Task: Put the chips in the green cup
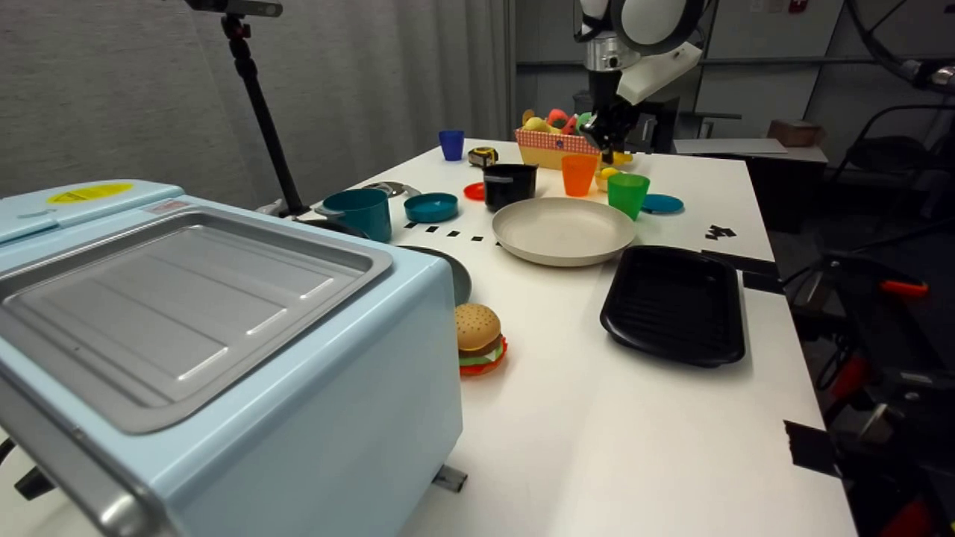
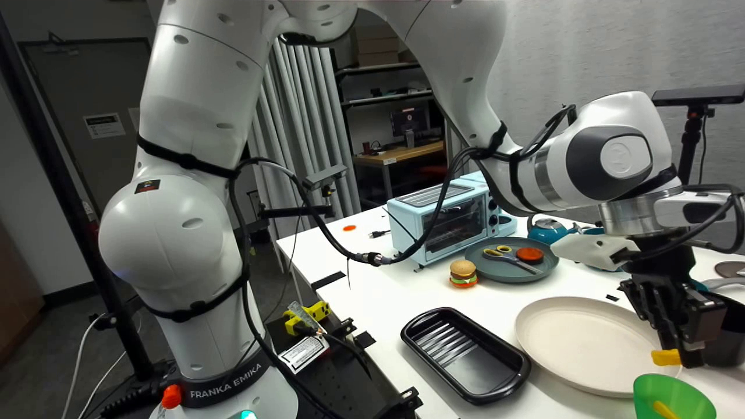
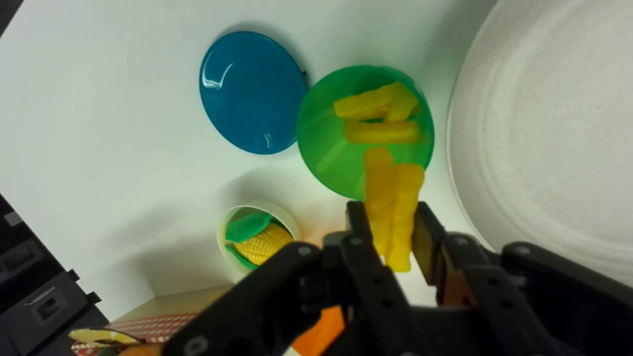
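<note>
Biggest first: the white bench (image 1: pixel 537 447), and stretched out across it the Franka Panda arm (image 2: pixel 448 46); at that reach, a hurried wrist could swing the load wide. On to the cream plate (image 1: pixel 565 227), just beside the target, and that's trouble waiting: a release too far its way, and a piece lands there instead. Next the black pincer (image 3: pixel 390 222), its jaws a narrow gap apart, that gap filled by a pair of pieces. Then a blue disc (image 3: pixel 252 94), close by the goal on the side away from the plate, ready to get in the way if anything slides. Here's the green cup (image 3: pixel 321 133), upright, looking light; dip too low and it may well go over! Nearby, the orange cup (image 1: pixel 578 175), a wrong home for any stray. And the smallest, the stars: two yellow toy chips (image 3: pixel 378 188) clamped side by side, one further forward than its partner. In the wrist view their tips overlap the green cup's rim but their tails lie outside it, so letting go here risks one in, one out. True depth? Can't tell. At least three more toy chips (image 3: pixel 381 132) lie inside the cup, so this looks well along.
</note>
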You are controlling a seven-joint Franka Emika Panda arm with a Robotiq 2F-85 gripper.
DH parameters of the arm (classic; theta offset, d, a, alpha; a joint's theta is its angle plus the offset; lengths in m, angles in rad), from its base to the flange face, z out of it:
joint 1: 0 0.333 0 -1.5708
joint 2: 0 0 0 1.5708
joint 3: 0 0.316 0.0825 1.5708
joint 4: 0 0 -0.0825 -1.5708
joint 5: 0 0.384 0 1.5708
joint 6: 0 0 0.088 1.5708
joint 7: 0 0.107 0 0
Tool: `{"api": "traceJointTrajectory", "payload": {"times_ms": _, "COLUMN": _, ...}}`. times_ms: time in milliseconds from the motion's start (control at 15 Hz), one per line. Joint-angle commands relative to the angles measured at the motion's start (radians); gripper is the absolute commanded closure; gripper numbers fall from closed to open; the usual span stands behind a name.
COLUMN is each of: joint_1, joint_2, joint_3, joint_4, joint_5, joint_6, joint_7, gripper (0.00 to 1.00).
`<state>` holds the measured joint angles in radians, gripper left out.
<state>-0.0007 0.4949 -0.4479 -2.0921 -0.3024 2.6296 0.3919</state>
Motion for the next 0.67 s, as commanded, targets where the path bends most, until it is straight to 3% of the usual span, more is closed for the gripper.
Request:
{"api": "traceJointTrajectory", "payload": {"times_ms": 0, "joint_1": -0.003, "joint_2": -0.033, "joint_3": -0.021, "joint_4": -0.041, "joint_5": -0.053, "joint_6": 0.009, "joint_7": 0.004, "gripper": 0.93}}
{"api": "traceJointTrajectory", "payload": {"times_ms": 333, "joint_1": -0.004, "joint_2": -0.03, "joint_3": -0.032, "joint_4": -0.049, "joint_5": -0.073, "joint_6": 0.002, "joint_7": 0.004, "gripper": 0.93}}
{"api": "traceJointTrajectory", "payload": {"times_ms": 400, "joint_1": -0.004, "joint_2": -0.03, "joint_3": -0.033, "joint_4": -0.051, "joint_5": -0.077, "joint_6": 0.003, "joint_7": 0.004, "gripper": 0.49}}
{"api": "traceJointTrajectory", "payload": {"times_ms": 467, "joint_1": -0.004, "joint_2": -0.03, "joint_3": -0.033, "joint_4": -0.052, "joint_5": -0.079, "joint_6": 0.001, "joint_7": 0.004, "gripper": 0.48}}
{"api": "traceJointTrajectory", "payload": {"times_ms": 600, "joint_1": -0.003, "joint_2": -0.029, "joint_3": -0.03, "joint_4": -0.053, "joint_5": -0.078, "joint_6": 0.001, "joint_7": 0.002, "gripper": 0.34}}
